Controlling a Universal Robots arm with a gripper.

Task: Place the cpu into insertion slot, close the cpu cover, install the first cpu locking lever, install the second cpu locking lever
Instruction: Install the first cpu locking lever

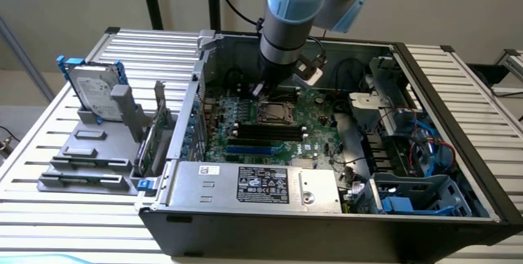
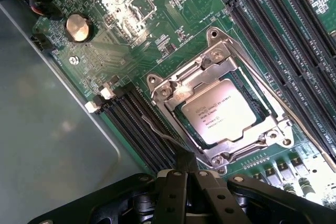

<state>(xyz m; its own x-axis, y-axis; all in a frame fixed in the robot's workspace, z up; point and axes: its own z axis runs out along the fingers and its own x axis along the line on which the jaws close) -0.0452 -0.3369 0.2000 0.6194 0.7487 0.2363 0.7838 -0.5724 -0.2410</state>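
Note:
The cpu lies flat in the insertion slot on the green board, silver face up. The cpu cover, a silver frame, is folded down around it. A thin wire locking lever runs along one side of the socket, standing slightly off the board. My gripper is shut, and its closed tips sit partway along the other, shorter lever, touching or just over it. In the exterior view the gripper reaches down into the open computer case just behind the socket.
Long black memory slots flank the socket on both sides. A coin battery lies on the board. The case wall, power supply and drive cage with cables hem in the board. A hard drive stands outside at the exterior view's left.

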